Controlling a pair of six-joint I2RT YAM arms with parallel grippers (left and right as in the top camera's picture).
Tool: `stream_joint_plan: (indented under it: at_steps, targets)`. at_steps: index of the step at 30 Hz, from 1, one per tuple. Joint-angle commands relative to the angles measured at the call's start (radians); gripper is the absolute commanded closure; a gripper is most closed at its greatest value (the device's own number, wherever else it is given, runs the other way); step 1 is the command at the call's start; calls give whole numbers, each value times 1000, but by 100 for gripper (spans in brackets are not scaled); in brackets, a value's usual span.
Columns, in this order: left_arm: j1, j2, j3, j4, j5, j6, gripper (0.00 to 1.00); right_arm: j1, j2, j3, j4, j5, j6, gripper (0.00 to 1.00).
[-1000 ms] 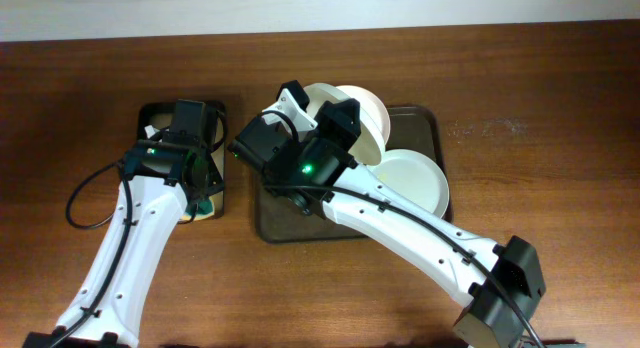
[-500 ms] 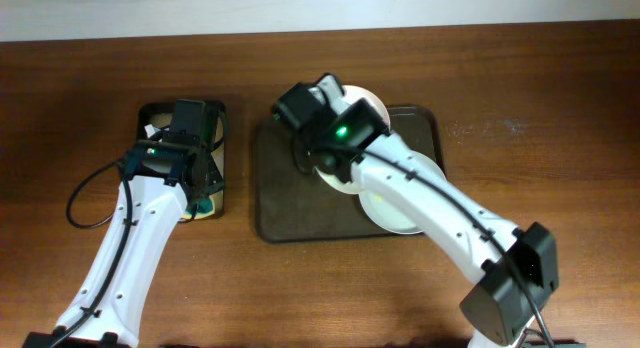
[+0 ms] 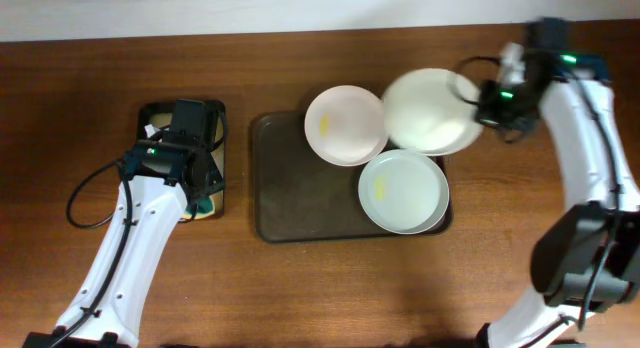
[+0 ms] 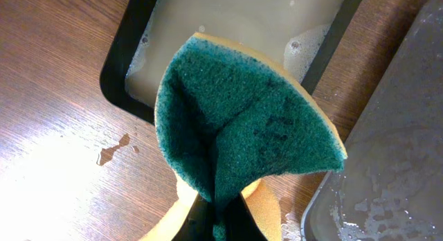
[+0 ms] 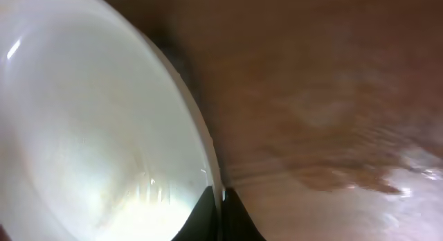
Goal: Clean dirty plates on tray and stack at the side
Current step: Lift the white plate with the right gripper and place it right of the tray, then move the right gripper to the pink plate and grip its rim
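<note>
The dark brown tray [image 3: 300,203] lies mid-table. One white plate [image 3: 345,124] with a yellow smear sits at its far edge, another [image 3: 402,191] with a yellow smear at its near right. My right gripper [image 3: 484,100] is shut on the rim of a third white plate [image 3: 430,110], held above the tray's far right corner; in the right wrist view the plate [image 5: 90,130] fills the left and the jaws pinch its rim [image 5: 219,199]. My left gripper [image 4: 220,224] is shut on a folded green and yellow sponge [image 4: 242,123] over the small black tray.
A small black tray [image 3: 160,118] with soapy water [image 4: 242,19] stands left of the brown tray. Water drops lie on the wood [image 4: 111,149]. The brown tray's wet corner [image 4: 387,165] shows in the left wrist view. Bare wood [image 3: 520,248] lies right of the tray.
My right arm has swung from the tray's middle to the far right, carrying the gripped plate along. The two other plates now show uncovered. The left arm has not moved.
</note>
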Motion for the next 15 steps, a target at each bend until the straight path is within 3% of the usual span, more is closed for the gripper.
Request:
stream_joint_plan:
  at_steps: [1,6,13,15]
  targets:
    - [5,-10,0,1,-2,9,100,-145,11,-100,69,-71,9,96]
    - [5,-10,0,2,1,9,100,-283,13,-244,256,-70,16,96]
    - [5,-10,0,5,1,9,100,-296,28,-321,367,-63,15,95]
    - [5,-10,0,6,1,9,100,-282,34,-321,371,-63,15,67]
